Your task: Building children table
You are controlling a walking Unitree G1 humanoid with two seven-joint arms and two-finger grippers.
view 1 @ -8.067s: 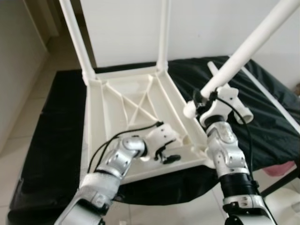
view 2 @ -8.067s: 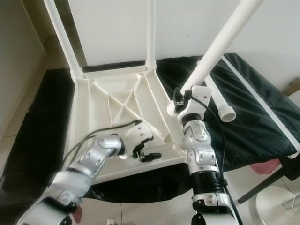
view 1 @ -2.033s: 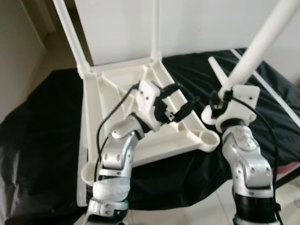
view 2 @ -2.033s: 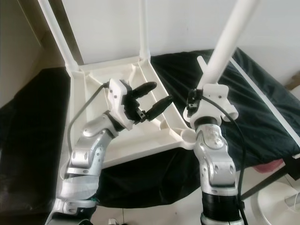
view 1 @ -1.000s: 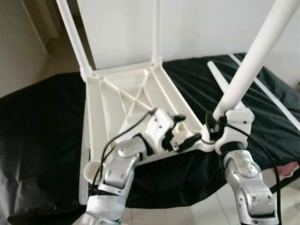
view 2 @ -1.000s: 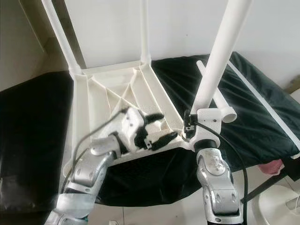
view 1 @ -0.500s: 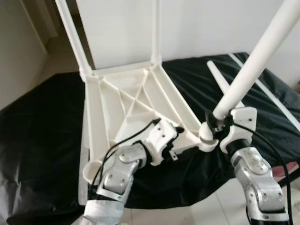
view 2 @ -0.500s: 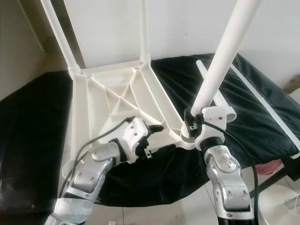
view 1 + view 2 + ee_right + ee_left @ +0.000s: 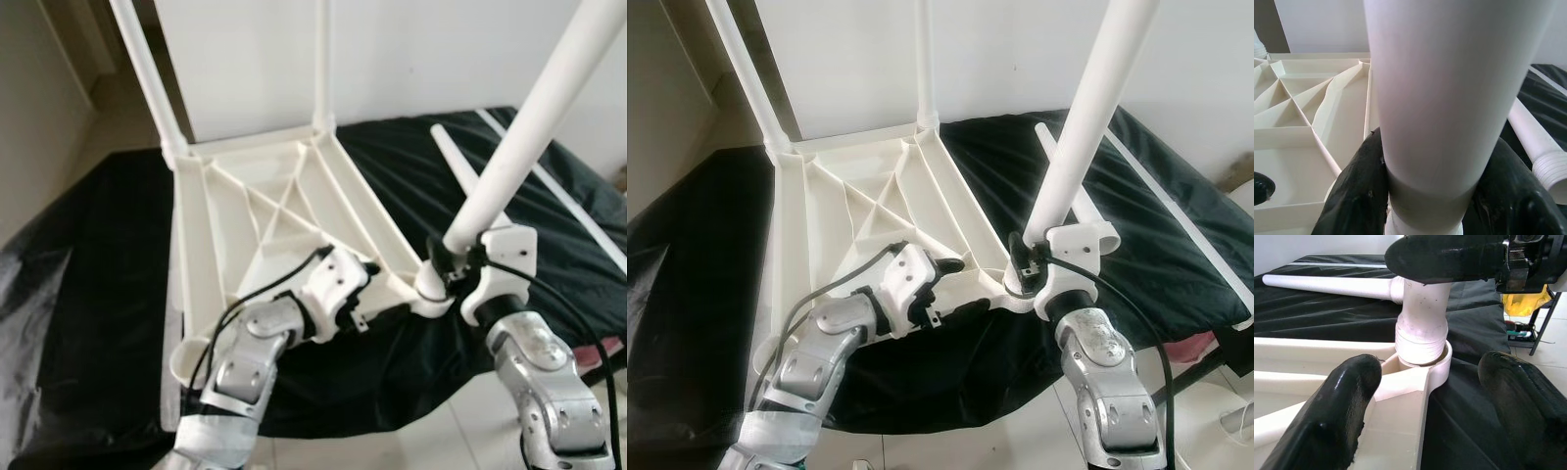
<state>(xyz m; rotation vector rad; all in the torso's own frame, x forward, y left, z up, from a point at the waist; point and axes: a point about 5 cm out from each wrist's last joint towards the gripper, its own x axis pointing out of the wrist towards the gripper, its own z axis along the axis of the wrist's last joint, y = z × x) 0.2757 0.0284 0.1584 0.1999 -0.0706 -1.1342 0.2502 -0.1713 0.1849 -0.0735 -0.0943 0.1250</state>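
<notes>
The white plastic table top (image 9: 245, 225) lies upside down on a black cloth. Two legs (image 9: 147, 69) stand in its far corners. My right gripper (image 9: 453, 274) is shut on a third white leg (image 9: 509, 157), which leans up and to the right. That leg's threaded end (image 9: 1420, 340) sits in the near right corner socket (image 9: 1437, 369). My left gripper (image 9: 377, 289) is open at the table's near rim, just left of that socket. One of its fingers (image 9: 1352, 387) is over the rim and the other is over the cloth.
A loose fourth leg (image 9: 460, 176) lies on the black cloth (image 9: 98, 294) behind the socket. A long white strip (image 9: 558, 186) runs along the cloth's right side. The near left socket (image 9: 188, 357) holds nothing. A white wall stands behind, and tiled floor lies below the near edge.
Over the last second my left gripper moved from above the table to its near rim beside the socket. The held leg's lower end settled into the near right socket.
</notes>
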